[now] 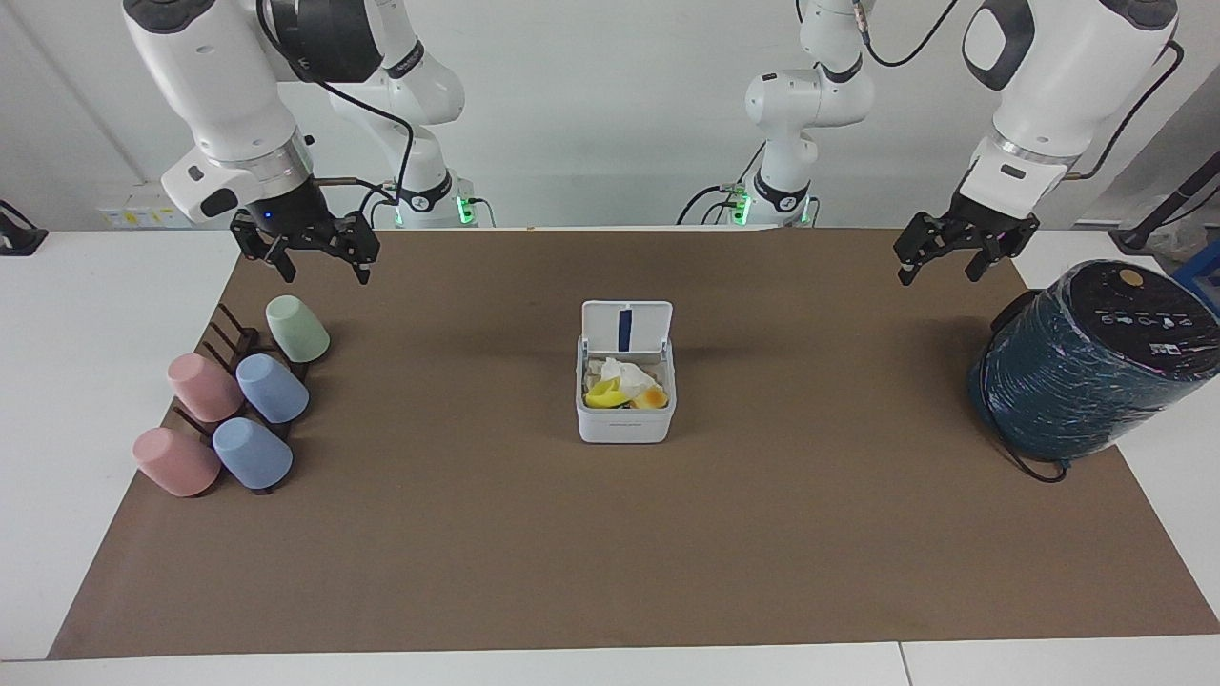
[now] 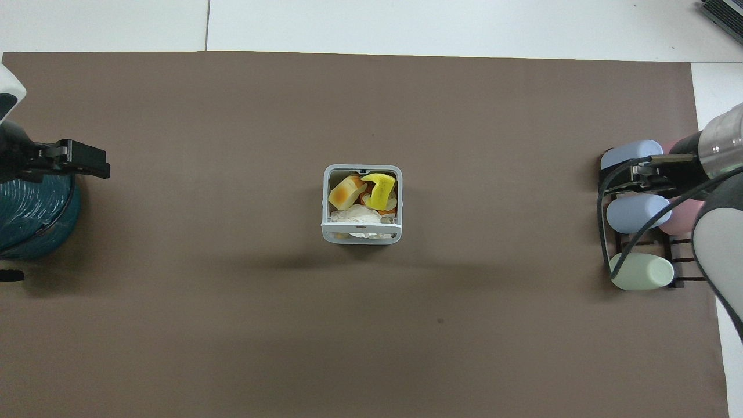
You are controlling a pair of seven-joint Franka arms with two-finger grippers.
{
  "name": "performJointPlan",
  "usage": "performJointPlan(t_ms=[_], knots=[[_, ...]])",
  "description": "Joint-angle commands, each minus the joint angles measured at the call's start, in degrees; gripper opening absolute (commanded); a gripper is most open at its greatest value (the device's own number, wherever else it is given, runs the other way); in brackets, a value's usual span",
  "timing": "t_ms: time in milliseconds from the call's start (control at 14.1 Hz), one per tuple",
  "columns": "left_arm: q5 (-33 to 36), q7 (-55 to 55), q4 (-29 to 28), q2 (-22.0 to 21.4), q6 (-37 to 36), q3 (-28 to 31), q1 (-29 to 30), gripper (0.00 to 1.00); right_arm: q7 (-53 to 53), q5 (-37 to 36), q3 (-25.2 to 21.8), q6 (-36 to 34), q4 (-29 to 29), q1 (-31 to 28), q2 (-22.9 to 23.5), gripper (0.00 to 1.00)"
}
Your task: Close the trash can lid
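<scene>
The trash can point(image 1: 624, 424) is a small white square box in the middle of the brown mat. It also shows in the overhead view point(image 2: 325, 197). It holds yellow, orange and white scraps. The trash can lid point(image 1: 626, 327) stands open and upright on the edge nearer to the robots, its blue strip showing. In the overhead view the lid point(image 2: 361, 232) is seen edge-on. My left gripper point(image 1: 941, 267) hangs open and empty in the air beside the teal cylinder. My right gripper point(image 1: 324, 265) hangs open and empty over the cup rack. Both are well away from the can.
A large dark teal cylinder point(image 1: 1087, 367) stands at the left arm's end of the table. A dark rack point(image 1: 232, 335) with several cups, green point(image 1: 297, 329), pink point(image 1: 203, 386) and blue point(image 1: 272, 388), lies at the right arm's end. Brown mat point(image 1: 610, 553) covers the table.
</scene>
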Motion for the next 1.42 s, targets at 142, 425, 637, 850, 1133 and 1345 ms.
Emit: performJointPlan(t_ms=[142, 425, 637, 850, 1133, 1345], knots=[[-0.2, 0.5, 2.2, 1.0, -0.6, -0.3, 0.4, 1.00, -1.1, 0.4, 0.4, -0.3, -0.6, -0.8, -0.5, 1.00], [-0.2, 0.5, 2.1, 0.9, -0.6, -0.3, 0.4, 1.00, -1.1, 0.4, 0.5, -0.3, -0.6, -0.8, -0.5, 1.00], [-0.2, 0.5, 2.0, 0.9, -0.5, -0.3, 0.5, 1.00, -1.1, 0.4, 0.5, -0.3, -0.6, -0.8, -0.5, 1.00], [-0.2, 0.6, 1.9, 0.9, -0.3, -0.3, 0.5, 1.00, -1.1, 0.4, 0.4, -0.3, -0.6, -0.8, -0.5, 1.00], [-0.2, 0.6, 1.6, 0.7, -0.3, -0.3, 0.4, 1.00, -1.1, 0.4, 0.5, -0.3, -0.6, -0.8, -0.5, 1.00], [-0.2, 0.9, 1.3, 0.5, -0.3, -0.4, 0.4, 1.00, -1.1, 0.4, 0.5, -0.3, -0.6, -0.8, -0.5, 1.00]])
